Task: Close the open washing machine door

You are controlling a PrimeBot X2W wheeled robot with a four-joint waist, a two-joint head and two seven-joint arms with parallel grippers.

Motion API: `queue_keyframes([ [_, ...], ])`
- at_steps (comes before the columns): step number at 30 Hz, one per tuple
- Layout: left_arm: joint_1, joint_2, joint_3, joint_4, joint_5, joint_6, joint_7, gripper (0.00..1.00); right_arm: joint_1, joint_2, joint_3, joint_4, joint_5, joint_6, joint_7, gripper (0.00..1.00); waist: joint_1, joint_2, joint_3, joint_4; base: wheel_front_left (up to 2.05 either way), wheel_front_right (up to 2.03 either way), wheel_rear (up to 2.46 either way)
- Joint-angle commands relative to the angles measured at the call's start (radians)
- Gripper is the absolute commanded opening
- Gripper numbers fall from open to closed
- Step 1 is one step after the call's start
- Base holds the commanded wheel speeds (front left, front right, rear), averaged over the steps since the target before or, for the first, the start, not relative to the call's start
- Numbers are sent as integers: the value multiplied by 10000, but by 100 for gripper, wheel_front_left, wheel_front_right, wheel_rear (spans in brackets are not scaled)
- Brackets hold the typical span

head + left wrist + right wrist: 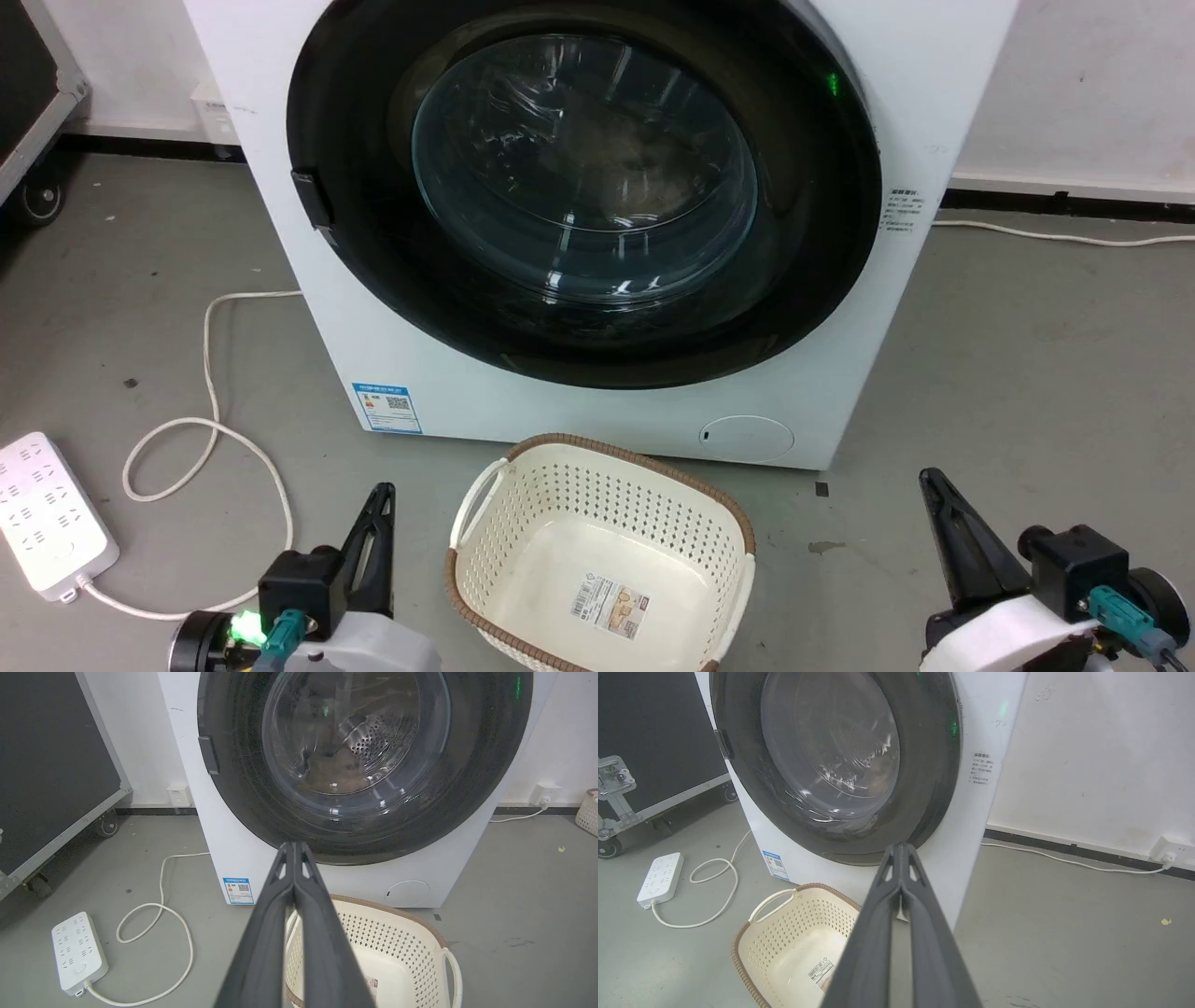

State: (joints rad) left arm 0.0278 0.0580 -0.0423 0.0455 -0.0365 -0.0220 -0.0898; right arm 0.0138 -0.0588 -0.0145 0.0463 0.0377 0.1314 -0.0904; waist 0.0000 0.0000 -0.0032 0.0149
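Observation:
The white washing machine (597,420) stands straight ahead on the grey floor. Its round black-rimmed door (583,182) with the clear glass bowl lies flush against the machine's front, seen also in the left wrist view as the door (364,760) and in the right wrist view as the door (836,760). My left gripper (381,493) rests low at the lower left, shut and holding nothing. My right gripper (929,478) rests low at the lower right, also shut and holding nothing. Both stand well short of the machine, fingertips pressed together in the wrist views, left gripper (293,845), right gripper (901,846).
A cream perforated laundry basket (485,504) sits on the floor between my grippers, just before the machine. A white power strip (47,513) with a looping cable (210,411) lies at the left. A black wheeled case (51,765) stands further left. A white cable (1055,235) runs along the wall at the right.

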Motion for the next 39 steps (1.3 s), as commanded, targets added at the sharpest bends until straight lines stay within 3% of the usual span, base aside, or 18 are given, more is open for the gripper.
queue_keyframes([
  [1, -120, -10, 67, -75, 100, 40, 66, 0, -89, 55, 21, -102, -63, -5, 67, 0, 0, 0, 1, -7, 0, 0, 0],
  [39, -271, -75, 408, -439, 354, 212, 863, 0, -136, 84, 140, -448, -364, -7, 869, 0, 0, 0, 31, -143, 0, 0, 0],
])
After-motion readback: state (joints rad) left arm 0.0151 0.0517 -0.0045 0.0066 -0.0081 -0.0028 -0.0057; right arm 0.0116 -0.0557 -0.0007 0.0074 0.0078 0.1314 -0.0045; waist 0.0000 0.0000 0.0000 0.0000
